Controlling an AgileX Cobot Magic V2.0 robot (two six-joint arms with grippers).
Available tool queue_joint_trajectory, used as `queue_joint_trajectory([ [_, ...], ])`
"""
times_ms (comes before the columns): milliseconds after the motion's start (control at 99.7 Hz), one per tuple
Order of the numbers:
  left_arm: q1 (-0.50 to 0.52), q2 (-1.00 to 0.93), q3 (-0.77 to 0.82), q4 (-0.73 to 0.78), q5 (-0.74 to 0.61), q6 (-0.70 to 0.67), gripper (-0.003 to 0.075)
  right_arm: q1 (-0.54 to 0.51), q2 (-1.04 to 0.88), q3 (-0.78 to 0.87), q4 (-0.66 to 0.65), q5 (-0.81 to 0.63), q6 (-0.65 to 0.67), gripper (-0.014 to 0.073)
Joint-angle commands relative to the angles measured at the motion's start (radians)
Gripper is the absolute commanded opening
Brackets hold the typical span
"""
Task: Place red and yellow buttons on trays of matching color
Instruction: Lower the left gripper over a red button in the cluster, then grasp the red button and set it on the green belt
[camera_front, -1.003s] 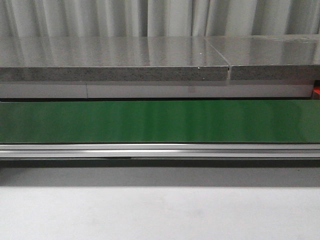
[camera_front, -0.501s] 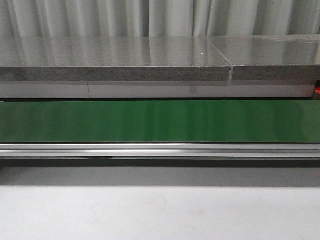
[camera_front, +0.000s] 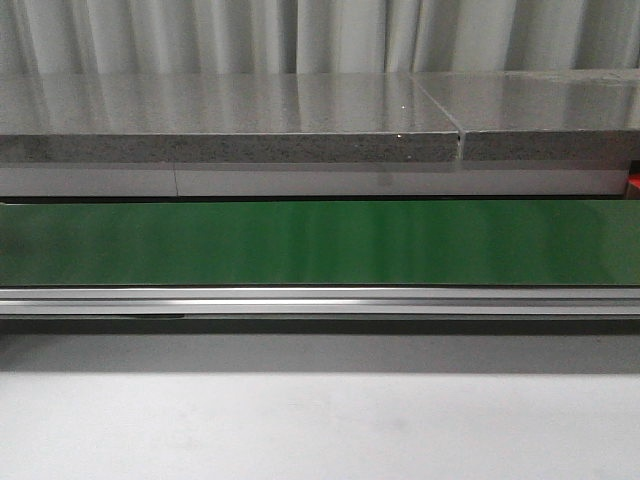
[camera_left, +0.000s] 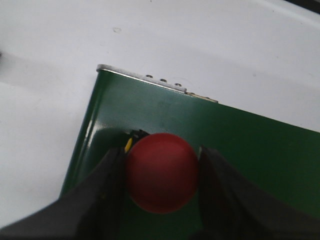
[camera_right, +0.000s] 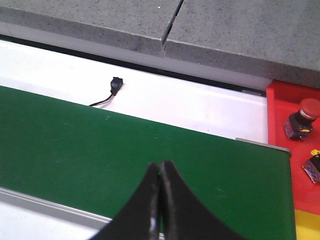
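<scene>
In the left wrist view a red button (camera_left: 162, 172) with a round domed cap sits between the black fingers of my left gripper (camera_left: 161, 152), which is shut on it over the end of the green belt (camera_left: 240, 135). A bit of yellow and black from its base shows at one side. My right gripper (camera_right: 161, 167) is shut on nothing above the green belt (camera_right: 100, 145). The red tray (camera_right: 280, 107) lies past the belt's end and holds another red button (camera_right: 302, 117) and a small part with a yellow mark (camera_right: 313, 167). A corner of the yellow tray (camera_right: 307, 226) shows beside it.
The front view shows only the green belt (camera_front: 320, 240), its aluminium rail (camera_front: 320, 300), a grey stone slab (camera_front: 230, 120) behind and a sliver of red tray (camera_front: 634, 181); neither gripper appears there. A small black sensor with a wire (camera_right: 115, 86) sits on the white surface behind the belt.
In the front view only a dark shadow under the rail has shrunk toward the left; the belt and slab look the same.
</scene>
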Motion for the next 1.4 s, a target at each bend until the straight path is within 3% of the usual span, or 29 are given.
queue_joint_trajectory([
  [0,-0.02,-0.046,-0.007,-0.014,-0.069,0.002,0.0009,0.001,-0.007,-0.027,0.012,-0.074,-0.006,-0.0068],
  [231,-0.031,-0.046,0.015,-0.001,-0.075,0.039,0.0017,0.001,-0.007,-0.027,0.012,-0.074,-0.006,-0.0068],
  [301,-0.031,-0.046,0.015,-0.001,-0.073,0.056,0.0069,0.001,-0.007,-0.027,0.012,-0.074,-0.006,-0.0068],
  [371,-0.031,-0.046,0.015,-0.003,-0.065,0.078,0.018,0.001,-0.007,-0.027,0.012,-0.074,-0.006,-0.0068],
  [521,-0.034,-0.046,0.015,-0.03,-0.059,0.115,0.052,0.001,-0.007,-0.027,0.012,-0.074,-0.006,-0.0068],
  [612,-0.038,-0.046,0.011,-0.03,-0.066,0.13,0.0622,0.001,-0.007,-0.027,0.012,-0.074,-0.006,-0.0068],
  [1033,-0.025,-0.046,-0.147,-0.03,-0.096,0.125,0.0629,0.001,-0.007,-0.027,0.012,-0.074,-0.006,-0.0068],
  [1394,0.193,0.0,-0.158,-0.026,-0.083,0.122,0.0629,0.001,-0.007,-0.027,0.012,-0.074,-0.006,-0.0068],
])
